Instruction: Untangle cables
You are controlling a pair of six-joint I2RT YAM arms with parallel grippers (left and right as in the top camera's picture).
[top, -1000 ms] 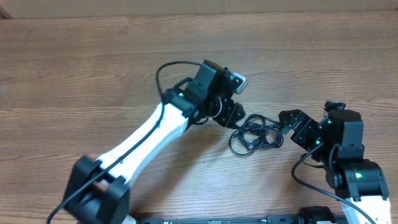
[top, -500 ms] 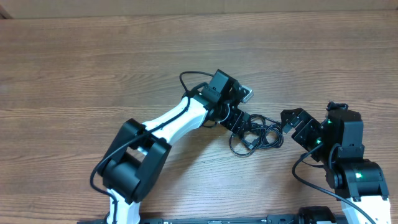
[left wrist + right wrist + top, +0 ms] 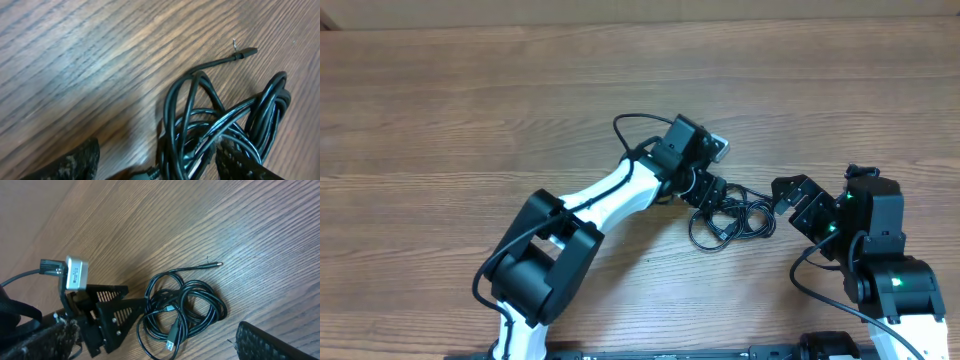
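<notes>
Left arm (image 3: pixel 610 195): white shells, black joints (the elbow block is glossy black).
Left wrist camera (image 3: pixel 716 148): small grey box with a black wire (image 3: pixel 22 274) plugged in.
Left tool fingers (image 3: pixel 116 311): black, triangular, ribbed.
Right arm (image 3: pixel 880 215): black housings, small green lights (image 3: pixel 896 283).
Right tool pads (image 3: pixel 262 341): dark, finely textured.

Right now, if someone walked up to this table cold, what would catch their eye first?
The tangle of black cables, bunched in loops on the wooden table between the two arms, with one thin plug end poking out free. Next, the left claw, open and down at the bundle's upper-left edge, while the right claw hangs open just to its right.
</notes>
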